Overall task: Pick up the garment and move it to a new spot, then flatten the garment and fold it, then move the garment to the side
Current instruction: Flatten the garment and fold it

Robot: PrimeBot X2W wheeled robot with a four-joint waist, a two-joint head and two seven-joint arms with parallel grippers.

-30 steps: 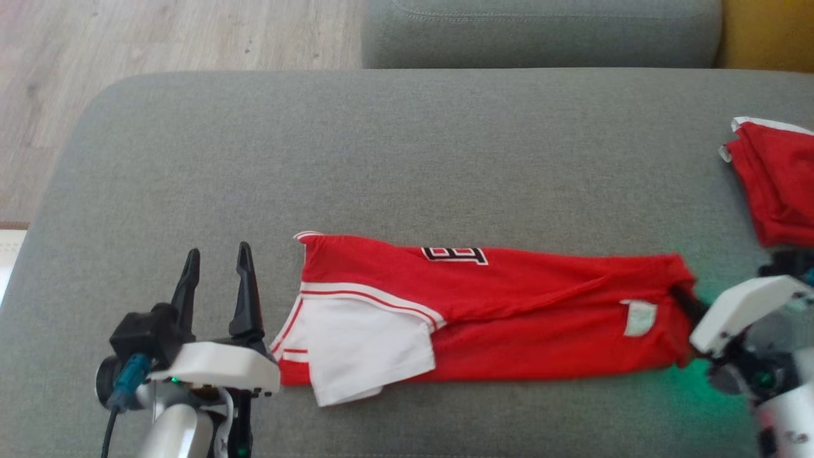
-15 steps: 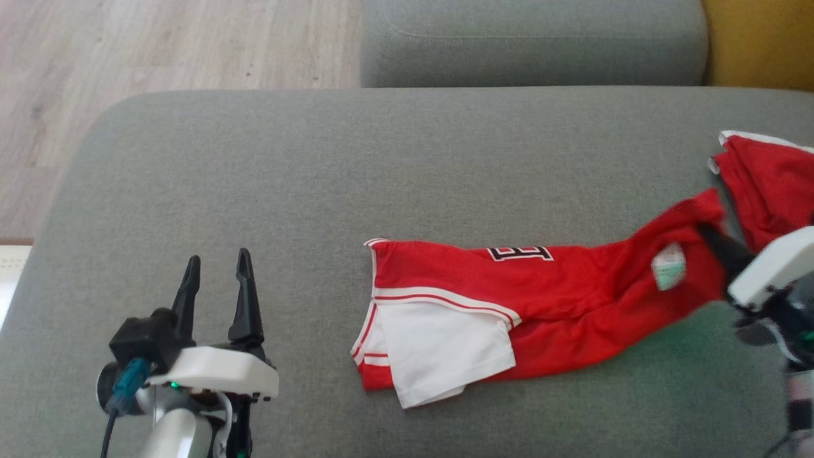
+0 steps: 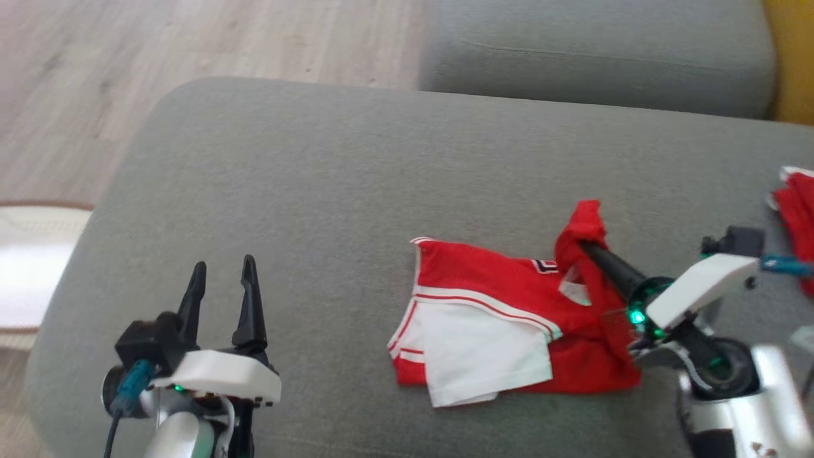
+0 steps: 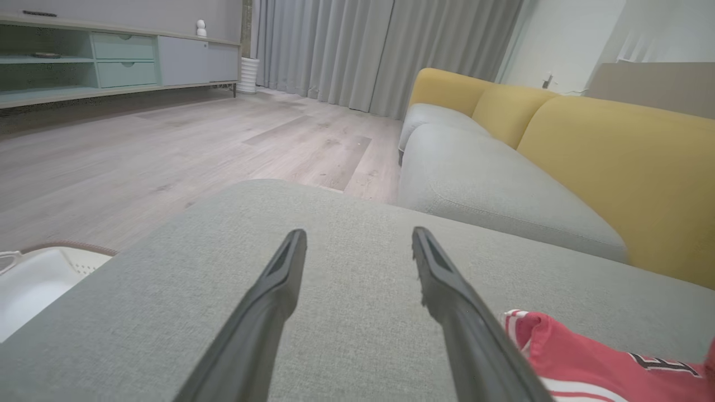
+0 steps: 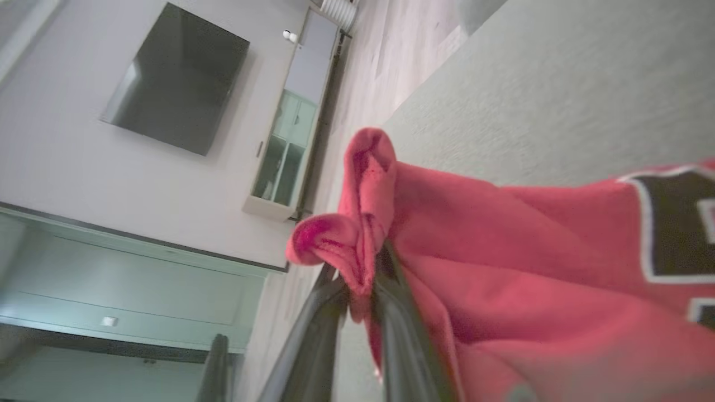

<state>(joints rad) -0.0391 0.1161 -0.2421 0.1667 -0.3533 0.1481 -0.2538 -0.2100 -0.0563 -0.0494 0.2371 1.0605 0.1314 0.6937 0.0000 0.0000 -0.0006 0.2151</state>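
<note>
Red-and-white jersey garment (image 3: 483,280) lies on the grey fabric ottoman (image 3: 305,178), right of centre, one end raised. Right end effector (image 3: 584,245) pinches that red edge. Left end effector (image 3: 224,266) is spread, empty, well apart. We judge a fold underway: carry the edge low across, align it with the striped hem, release once flat.

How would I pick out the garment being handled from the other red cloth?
Start at the large grey cushion. Right of its centre lies a red garment with a white panel, one end pinched and held up by the right gripper. The other red cloth lies apart at the far right edge.
</note>
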